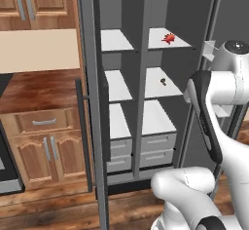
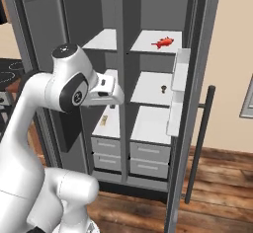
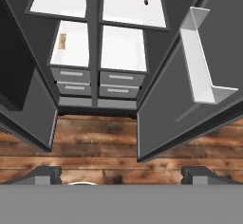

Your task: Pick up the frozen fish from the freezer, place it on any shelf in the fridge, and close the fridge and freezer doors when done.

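Hand view: fingers spread wide, empty; frozen fish lies on top fridge shelf.

Wooden cabinets with metal handles stand to the left of the tall unit, under a reddish-brown tabletop. Upper wooden cupboards hang above a beige wall. The plank floor is reddish-brown wood. A tiny dark brownish item lies on a middle white panel, and a small tan item lies on a lower narrow one.
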